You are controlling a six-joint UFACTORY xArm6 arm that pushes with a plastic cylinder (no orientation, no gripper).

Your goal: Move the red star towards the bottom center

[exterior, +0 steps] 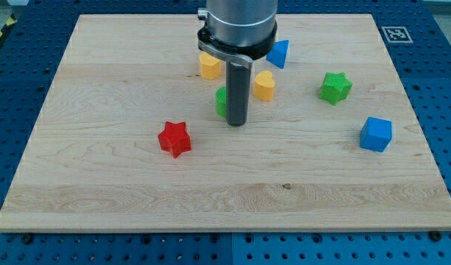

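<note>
The red star [174, 139] lies on the wooden board [100, 184], left of the middle. My tip [237, 124] rests on the board to the star's upper right, about a block's width or more away and not touching it. The rod hides most of a green block [221, 101] right behind it.
A yellow block [209, 66] and a blue triangular block [279, 54] lie near the view's top, partly under the arm. A yellow heart-like block [264, 86] sits right of the rod. A green star [335, 87] and a blue cube [376, 134] lie at the right.
</note>
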